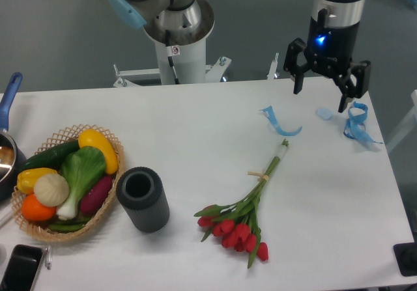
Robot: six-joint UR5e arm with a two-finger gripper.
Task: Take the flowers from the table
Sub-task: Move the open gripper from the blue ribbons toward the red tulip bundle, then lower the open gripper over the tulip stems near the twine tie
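Approach step, before any grasp. The gripper (320, 93) hangs above the bench's (195, 128) far right corner, fingers (343, 99) apart and empty. The flowers (244, 209) lie toward the near edge, well apart; next, descend over the stems.

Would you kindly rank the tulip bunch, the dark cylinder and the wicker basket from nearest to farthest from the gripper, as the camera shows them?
From the open gripper at upper right:
1. Tulip bunch, lower centre of the table.
2. Dark cylinder, left of the tulips.
3. Wicker basket of vegetables, far left.
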